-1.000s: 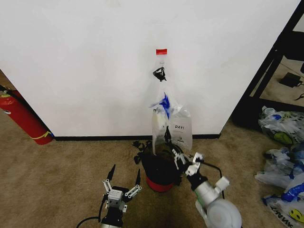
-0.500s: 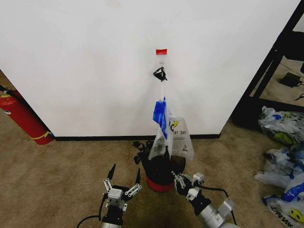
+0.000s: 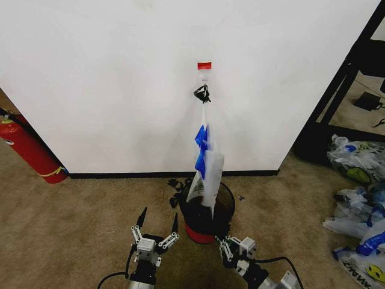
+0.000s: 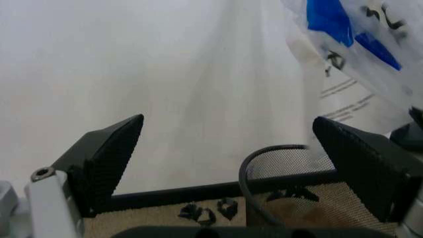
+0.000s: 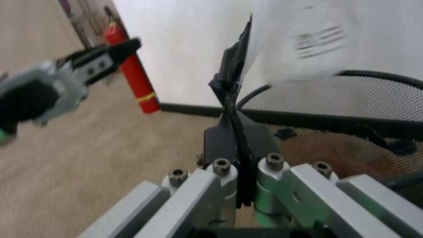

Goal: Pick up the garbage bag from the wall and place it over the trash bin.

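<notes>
The garbage bag, thin white plastic with blue patches, hangs from a small hook on the white wall. Its lower end hangs above the trash bin, a black mesh bin with a red base standing against the baseboard. My right gripper is low on the near side of the bin, shut on a thin black strip. In the right wrist view its fingers press together before the bin's rim and the bag. My left gripper stands open left of the bin, the bin's mesh and the bag ahead of it.
A red fire extinguisher leans at the wall far left. Heaped smiley bags lie on the carpet at the right, beside a black frame. Small black bits lie by the bin. A red tape strip marks the wall above the hook.
My right gripper has drawn back and down from the bag to the bin's near side. The bag has swung back and now hangs narrow. The left arm has stayed put.
</notes>
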